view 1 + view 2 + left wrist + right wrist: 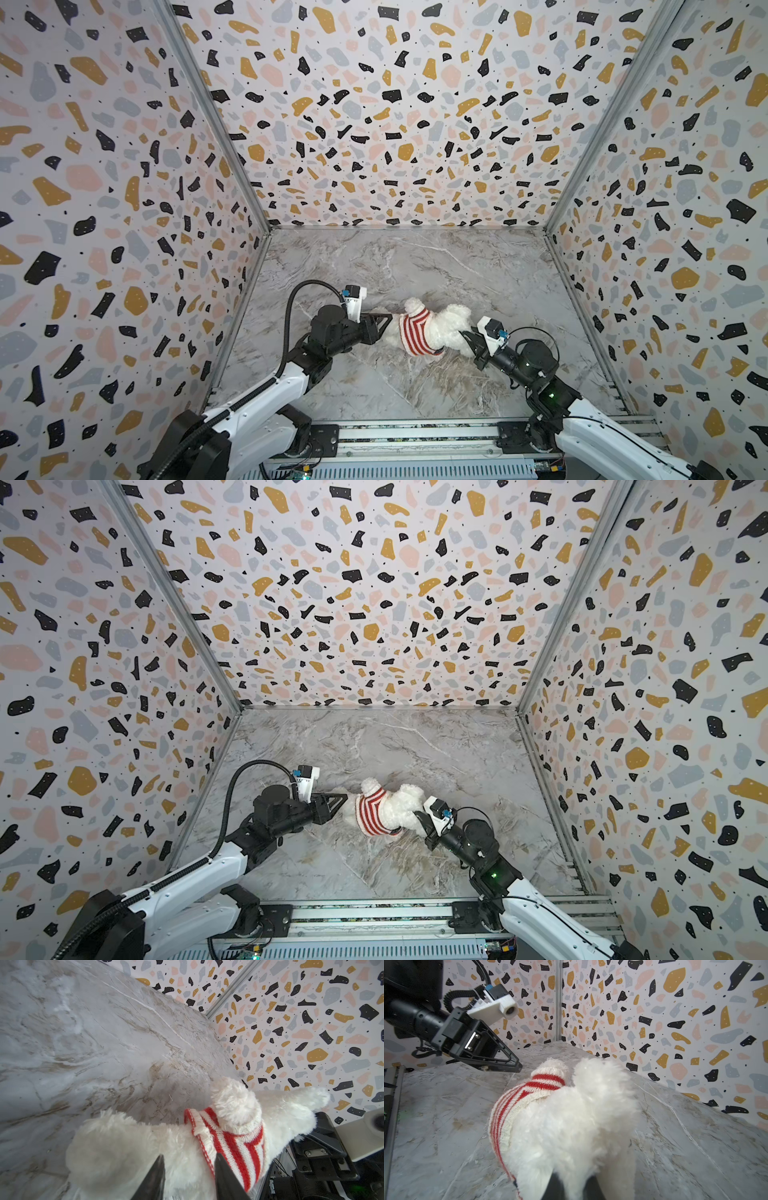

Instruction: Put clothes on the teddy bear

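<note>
The bear [446,322] is held above the counter [374,266], sweater [415,330] on its torso. Our right fingers [473,343] pinch its head end at 4 o'clock. Our left fingers [224,1174], parted at 9 o'clock, should draw the hem down evenly.

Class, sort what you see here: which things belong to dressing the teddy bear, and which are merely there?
Belongs to the job: teddy bear; striped jumper; left end effector; right end effector.
Merely there: marble table; speckled walls; base rail.
</note>
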Controlling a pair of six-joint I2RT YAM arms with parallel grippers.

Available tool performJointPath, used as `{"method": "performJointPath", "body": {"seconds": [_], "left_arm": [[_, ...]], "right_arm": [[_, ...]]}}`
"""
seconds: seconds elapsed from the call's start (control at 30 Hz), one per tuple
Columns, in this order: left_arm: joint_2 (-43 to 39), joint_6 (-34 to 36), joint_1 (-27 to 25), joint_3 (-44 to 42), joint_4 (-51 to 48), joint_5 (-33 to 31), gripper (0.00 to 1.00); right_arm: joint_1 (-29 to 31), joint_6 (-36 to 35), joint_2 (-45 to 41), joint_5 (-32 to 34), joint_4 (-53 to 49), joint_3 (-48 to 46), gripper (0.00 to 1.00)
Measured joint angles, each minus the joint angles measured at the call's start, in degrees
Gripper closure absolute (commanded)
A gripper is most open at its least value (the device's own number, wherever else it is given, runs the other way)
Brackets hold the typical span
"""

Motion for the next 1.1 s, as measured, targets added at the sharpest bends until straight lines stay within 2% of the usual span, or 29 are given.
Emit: {"method": "performJointPath", "body": {"seconds": [0.1,0.27,0.5,0.73,1.1], "left_arm": [[-1.4,0.8,-1.4,-0.1,-0.1,-0.4,0.54],[-0.8,1.3,-8.0,-1.3,0.4,-1.8,0.58],[7.3,0.2,-13.4,-2.4,6.6,-4.2,0.63],[15.1,-1.0,-16.0,-2.4,15.2,-7.2,0.68],[22.6,-1.6,-17.1,-2.3,24.2,-11.1,0.73]], "right_arm": [[-1.8,1.9,1.7,0.9,-0.6,1.5,1.0],[-3.7,5.6,4.5,2.3,-0.8,3.5,1.0],[-3.9,9.4,8.2,4.0,-0.9,4.8,1.0],[-4.5,12.5,8.6,4.5,-1.6,4.8,1.0],[-5.3,13.9,8.6,4.4,-2.4,4.8,1.0]]}}
